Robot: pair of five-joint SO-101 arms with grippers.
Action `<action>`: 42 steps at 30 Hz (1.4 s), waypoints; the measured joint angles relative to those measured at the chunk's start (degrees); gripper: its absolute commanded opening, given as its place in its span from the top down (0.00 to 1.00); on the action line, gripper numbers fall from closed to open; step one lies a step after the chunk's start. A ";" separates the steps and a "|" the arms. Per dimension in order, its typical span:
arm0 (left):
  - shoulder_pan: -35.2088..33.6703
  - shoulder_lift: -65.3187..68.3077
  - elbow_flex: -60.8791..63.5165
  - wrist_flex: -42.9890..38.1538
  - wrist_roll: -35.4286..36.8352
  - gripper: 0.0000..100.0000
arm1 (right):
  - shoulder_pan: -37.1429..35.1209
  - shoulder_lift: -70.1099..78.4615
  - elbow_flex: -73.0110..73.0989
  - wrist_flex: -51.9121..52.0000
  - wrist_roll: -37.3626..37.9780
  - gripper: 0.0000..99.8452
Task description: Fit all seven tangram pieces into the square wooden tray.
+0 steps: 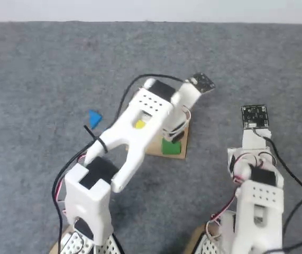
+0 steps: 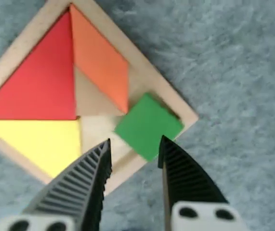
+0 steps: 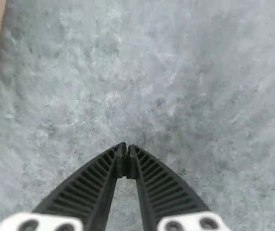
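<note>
Arm links [image 1: 135, 127] cover most of the wooden tray [image 2: 24, 48] from above, and a blue triangle [image 1: 94, 117] lies apart on the grey tabletop [image 1: 34, 69]. The green square [image 2: 149, 126] sits near one tray corner, overlapping the rim, under the released left end effector [image 2: 135, 143]. The right end effector [image 3: 126, 147] is clenched, empty.

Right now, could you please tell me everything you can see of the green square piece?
The green square is a flat, matte, solid-coloured piece. It lies rotated out of line with the wooden tray, at one corner, partly over the rim rather than seated flat. The open left gripper hovers at its edge; contact is unclear.
</note>
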 measured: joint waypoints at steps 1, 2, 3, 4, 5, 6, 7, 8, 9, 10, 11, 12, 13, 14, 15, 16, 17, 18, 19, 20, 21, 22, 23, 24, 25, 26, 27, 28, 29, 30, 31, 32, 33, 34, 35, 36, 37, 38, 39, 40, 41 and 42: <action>0.53 0.62 0.97 -0.53 0.09 0.84 | 0.00 -1.14 0.35 0.18 0.00 0.98; 1.05 1.41 1.76 -1.05 0.26 0.84 | 0.00 -1.76 0.53 0.35 0.00 0.98; 1.58 2.02 2.20 -1.41 0.70 0.84 | 0.00 -1.93 0.62 0.35 0.00 0.98; 2.02 2.55 2.29 -1.58 1.05 0.84 | 0.00 -2.02 0.62 0.35 0.00 0.98; 2.29 2.81 2.29 -1.67 1.32 0.84 | 0.00 -2.02 0.62 0.35 0.00 0.98; 2.46 2.99 2.29 -2.02 1.49 0.84 | 0.00 -1.85 0.62 0.35 0.00 0.98; 2.55 3.08 2.29 -2.29 1.49 0.84 | 0.00 -1.85 0.62 0.35 0.00 0.98; 2.81 3.08 2.29 -2.55 1.67 0.84 | 0.00 -1.76 0.62 0.35 0.00 0.98; 3.16 3.08 2.29 -2.64 1.76 0.84 | 0.00 -1.41 0.62 0.35 0.00 0.98; 3.52 3.08 2.29 -2.64 1.76 0.84 | 0.00 -0.97 0.62 0.35 0.00 0.98; 4.04 3.08 2.29 -2.64 1.76 0.84 | 0.00 -0.53 0.62 0.18 0.00 0.98; 4.66 3.16 2.29 -2.64 1.76 0.84 | 0.00 0.09 0.62 0.18 0.00 0.98; 5.27 3.34 2.55 -3.08 1.76 0.84 | 0.00 0.70 0.62 0.18 0.00 0.98; 5.98 3.34 3.08 -3.69 2.29 0.84 | 0.00 1.23 0.62 0.18 0.00 0.98; 6.51 3.87 3.69 -4.31 2.73 0.84 | 0.00 1.85 0.62 0.18 0.00 0.98; 6.86 4.22 4.13 -4.75 2.90 0.84 | 0.00 2.37 0.62 0.18 0.00 0.98; 6.86 4.57 4.48 -5.01 2.99 0.84 | 0.00 2.81 0.62 0.18 0.00 0.98; 6.86 4.92 4.75 -5.19 3.08 0.84 | 0.00 3.16 0.62 0.18 0.00 0.98; 6.59 5.01 5.01 -5.71 3.16 0.84 | 0.00 3.52 0.62 -0.09 0.00 0.98; 6.51 5.01 5.19 -5.71 3.16 0.84 | 0.00 3.69 0.62 -0.44 0.00 0.98; 6.33 5.10 5.27 -5.80 3.16 0.84 | 0.00 3.69 0.62 -0.62 0.00 0.98; 5.89 5.10 5.36 -5.80 3.08 0.84 | 0.00 3.69 0.62 -0.79 0.00 0.98; 5.19 5.10 5.54 -5.80 2.90 0.84 | 0.00 3.69 0.62 -0.79 0.00 0.98; 4.22 5.10 5.63 -5.80 2.81 0.84 | 0.00 3.69 0.62 -0.79 0.00 0.98; 3.43 5.10 5.63 -5.80 2.81 0.84 | 0.00 3.69 0.62 -0.79 0.00 0.98; 2.90 5.10 5.63 -5.63 2.81 0.84 | 0.00 3.69 0.62 -0.79 0.00 0.98; 2.46 5.10 5.63 -5.36 2.64 0.84 | 0.00 3.69 0.62 -0.79 0.00 0.98; 2.20 5.10 5.63 -5.10 2.37 0.84 | 0.00 3.69 0.62 -0.79 0.00 0.98; 1.93 5.10 5.63 -4.92 2.11 0.84 | 0.00 3.69 0.62 -0.79 0.00 0.98; 1.85 5.10 5.63 -4.75 1.85 0.84 | 0.00 3.69 0.62 -0.79 0.00 0.98; 1.85 5.10 5.63 -4.66 1.41 0.84 | 0.00 3.69 0.62 -0.79 0.00 0.98; 1.76 5.10 5.63 -4.66 1.23 0.84 | 0.00 3.69 0.62 -0.79 0.00 0.98; 1.76 5.10 5.63 -4.66 1.23 0.84 | 0.00 3.69 0.62 -0.79 0.00 0.98; 1.76 5.10 5.63 -4.66 1.23 0.84 | 0.00 3.69 0.62 -0.79 0.00 0.98; 1.58 5.10 5.63 -4.66 1.14 0.84 | 0.00 3.69 0.62 -0.79 0.00 0.98; 1.23 5.10 5.63 -4.66 1.14 0.84 | 0.00 3.69 0.62 -0.79 0.00 0.98; 0.79 5.10 5.63 -4.40 0.97 0.84 | 0.00 3.69 0.62 -0.79 0.00 0.98; 0.18 5.10 5.63 -4.31 0.44 0.84 | 0.00 3.69 0.62 -0.79 0.00 0.98; -0.44 5.10 5.63 -4.22 0.09 0.84 | 0.00 3.69 0.62 -0.79 0.00 0.98; -1.14 5.10 5.63 -4.13 -0.18 0.84 | 0.00 3.69 0.62 -0.79 0.00 0.98; -1.85 5.10 5.63 -4.13 -0.26 0.84 | 0.00 3.69 0.62 -0.79 0.00 0.98; -2.55 5.10 5.63 -4.31 -0.09 0.84 | 0.00 3.69 0.62 -0.79 0.00 0.98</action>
